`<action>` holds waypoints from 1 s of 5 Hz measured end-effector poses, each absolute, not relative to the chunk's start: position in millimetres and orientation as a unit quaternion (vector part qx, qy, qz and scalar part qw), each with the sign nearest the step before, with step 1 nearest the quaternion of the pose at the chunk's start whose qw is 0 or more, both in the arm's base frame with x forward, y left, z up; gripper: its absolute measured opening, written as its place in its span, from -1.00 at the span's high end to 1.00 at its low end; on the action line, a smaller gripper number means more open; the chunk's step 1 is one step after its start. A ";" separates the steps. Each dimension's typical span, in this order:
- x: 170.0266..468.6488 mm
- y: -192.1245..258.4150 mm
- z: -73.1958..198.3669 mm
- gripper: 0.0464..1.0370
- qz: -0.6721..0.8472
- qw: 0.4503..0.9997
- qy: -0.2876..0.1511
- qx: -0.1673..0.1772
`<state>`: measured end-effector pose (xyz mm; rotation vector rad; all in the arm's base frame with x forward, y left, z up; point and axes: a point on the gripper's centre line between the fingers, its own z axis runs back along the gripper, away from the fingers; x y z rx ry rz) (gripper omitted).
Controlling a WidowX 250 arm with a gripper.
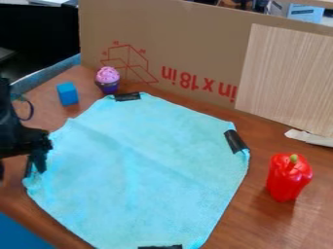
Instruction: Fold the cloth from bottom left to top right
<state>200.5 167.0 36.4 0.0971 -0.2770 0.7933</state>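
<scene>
One light-blue cloth lay flat on the table; we observed black strips at its top, right and bottom edges. We located the gripper at its left edge but could not tell whether it was open or closed. We noted the cupcake beside the cube, and the pepper right of the cloth.

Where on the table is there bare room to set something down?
Bare wood lies below the pepper and between pepper, cloth and cardboard. It's crowded upper left, with block and cupcake near the cloth, and left, with the gripper at its edge.
</scene>
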 end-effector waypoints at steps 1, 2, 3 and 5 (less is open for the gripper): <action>203.5 171.8 25.1 -0.84 0.397 0.907 -0.125 0.065; 208.4 175.3 24.3 -0.40 0.394 0.906 -0.132 0.076; 210.6 174.1 22.9 0.19 0.391 0.908 -0.130 0.073; 208.4 154.3 38.5 0.90 0.360 0.925 -0.111 0.046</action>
